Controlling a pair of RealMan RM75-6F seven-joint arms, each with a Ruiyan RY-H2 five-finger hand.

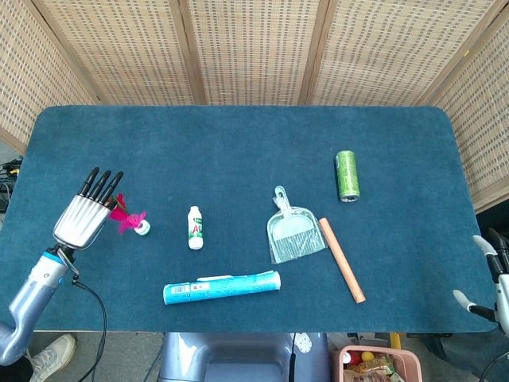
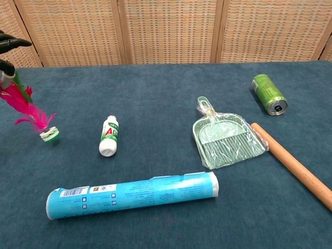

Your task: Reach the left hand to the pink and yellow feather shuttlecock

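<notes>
Two hands belong to this rig; only my left hand point(image 1: 83, 213) is engaged. It grips the shuttlecock point(image 1: 129, 220) by the feather end, so the shuttlecock hangs tilted: pink feathers up at my fingers, white-and-green base point(image 2: 50, 135) lowest, at or just above the surface point(image 1: 238, 151); I cannot tell whether it touches. Holding by the feathers keeps the weighted base pointing down and away from my palm. The shuttlecock sits near the left edge of the surface, well left of the small white bottle point(image 1: 195, 227).

My left forearm rises from the near-left corner, back of the hand facing up, three dark fingers point(image 1: 102, 180) pointing straight away from me, thumb and index finger pinching the feathers.

My right hand point(image 1: 491, 274) rests off the near-right edge, fingers apart, holding nothing.
</notes>
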